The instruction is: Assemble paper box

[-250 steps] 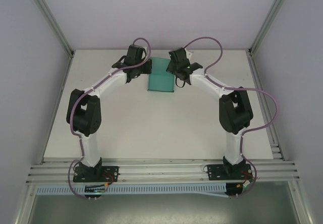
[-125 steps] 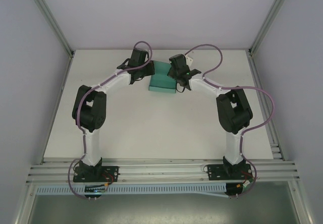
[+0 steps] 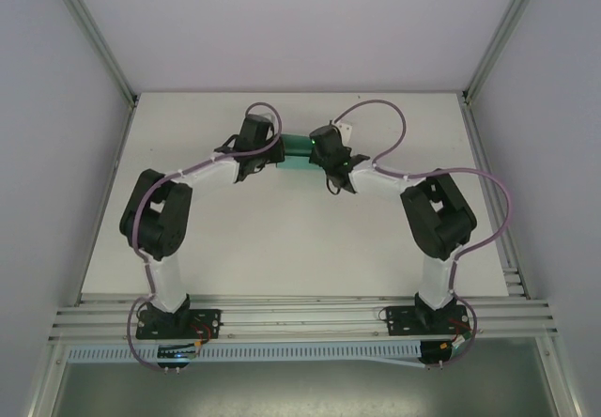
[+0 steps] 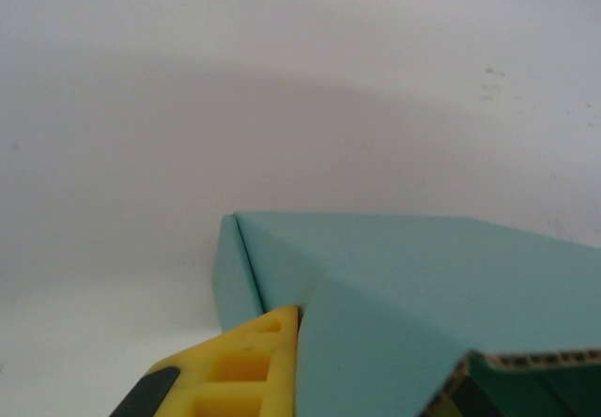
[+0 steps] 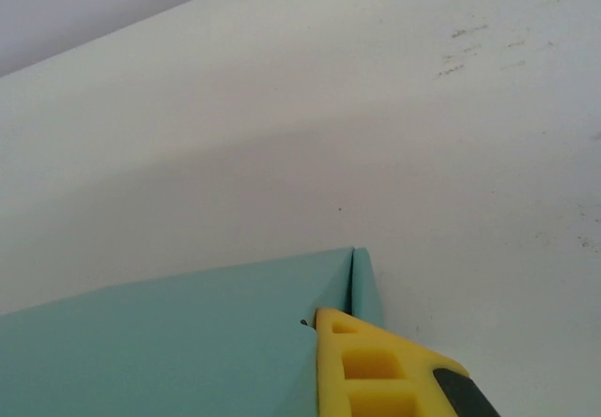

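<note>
Yellow fingers [image 4: 239,375] up close: the left end effector [image 3: 279,150] has one pressed against a raised teal flap, but I can't tell if it's spread or pinching. The right end effector [image 3: 315,151] is pressed together at the opposite corner, and I can't see whether card is caught in it. The paper box [image 3: 298,144] sits between them on the desk [image 3: 282,229], in its far half. Risk imo: an uneven push from either side buckles that thin card, pops the flap open, or skids the box toward the far edge.

Overhead; wrist close-ups on paper box [image 3: 299,145]
</note>
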Available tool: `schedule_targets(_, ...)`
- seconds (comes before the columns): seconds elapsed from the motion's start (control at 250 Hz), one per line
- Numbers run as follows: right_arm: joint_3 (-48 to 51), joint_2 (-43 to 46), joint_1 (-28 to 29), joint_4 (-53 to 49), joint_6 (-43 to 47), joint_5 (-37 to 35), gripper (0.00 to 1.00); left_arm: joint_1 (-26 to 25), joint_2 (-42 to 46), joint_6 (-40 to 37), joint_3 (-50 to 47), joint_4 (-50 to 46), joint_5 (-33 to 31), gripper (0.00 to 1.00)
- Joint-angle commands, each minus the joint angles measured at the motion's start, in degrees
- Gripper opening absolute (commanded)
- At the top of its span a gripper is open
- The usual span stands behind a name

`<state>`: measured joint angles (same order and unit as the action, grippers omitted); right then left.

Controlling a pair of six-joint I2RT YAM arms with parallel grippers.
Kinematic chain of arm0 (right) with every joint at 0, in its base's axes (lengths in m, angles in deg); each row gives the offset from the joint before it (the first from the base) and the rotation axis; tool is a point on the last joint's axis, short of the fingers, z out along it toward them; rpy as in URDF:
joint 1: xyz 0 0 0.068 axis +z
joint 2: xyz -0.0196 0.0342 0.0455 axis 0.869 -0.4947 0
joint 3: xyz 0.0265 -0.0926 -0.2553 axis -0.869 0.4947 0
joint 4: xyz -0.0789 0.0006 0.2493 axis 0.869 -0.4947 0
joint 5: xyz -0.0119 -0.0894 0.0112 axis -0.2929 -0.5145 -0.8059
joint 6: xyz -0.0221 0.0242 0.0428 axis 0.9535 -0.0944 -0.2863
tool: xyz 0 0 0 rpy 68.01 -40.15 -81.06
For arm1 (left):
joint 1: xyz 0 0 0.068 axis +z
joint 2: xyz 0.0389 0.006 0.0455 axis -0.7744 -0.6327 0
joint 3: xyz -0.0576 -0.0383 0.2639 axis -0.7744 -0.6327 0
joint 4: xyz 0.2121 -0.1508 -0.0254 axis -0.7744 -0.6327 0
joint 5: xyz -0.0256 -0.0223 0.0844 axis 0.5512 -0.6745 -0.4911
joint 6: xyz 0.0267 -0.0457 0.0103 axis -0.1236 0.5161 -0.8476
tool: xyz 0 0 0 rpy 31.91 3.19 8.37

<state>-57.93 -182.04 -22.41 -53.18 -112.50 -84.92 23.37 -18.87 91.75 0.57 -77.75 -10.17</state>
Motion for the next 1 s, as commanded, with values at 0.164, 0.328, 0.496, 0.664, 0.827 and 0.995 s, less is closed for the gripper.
schedule_targets(0.164, 12.15, 4.37, 3.44, 12.11, 10.07, 0.15, 0.00, -1.89, 3.54, -1.99, -7.67, -1.06, 8.12, 0.41)
schedule_targets(0.328, 16.48, 3.50, 3.77, 17.29, 13.77, 1.05, 0.00, -1.89, 9.11, -1.86, -11.59, -3.53, 3.96, 0.81)
schedule_targets(0.496, 19.96, 2.51, 4.43, 21.30, 15.35, 1.17, 0.00, -1.91, 16.62, -2.37, -13.42, -10.72, 1.72, 0.99)
schedule_targets(0.664, 23.65, 2.51, 5.66, 25.70, 19.41, 2.99, 0.00, -1.57, 22.69, -0.74, -12.29, -16.99, -3.89, 0.99)
schedule_targets(0.827, 26.86, 2.13, 6.18, 29.84, 24.96, 5.81, 0.00, 3.32, 19.44, -0.13, -5.66, -18.23, 0.91, 0.99)
schedule_targets(0.995, 29.09, 0.13, 6.24, 33.67, 28.29, 3.07, 0.00, 8.04, 8.24, -3.19, 3.63, -16.76, 12.20, 0.99)
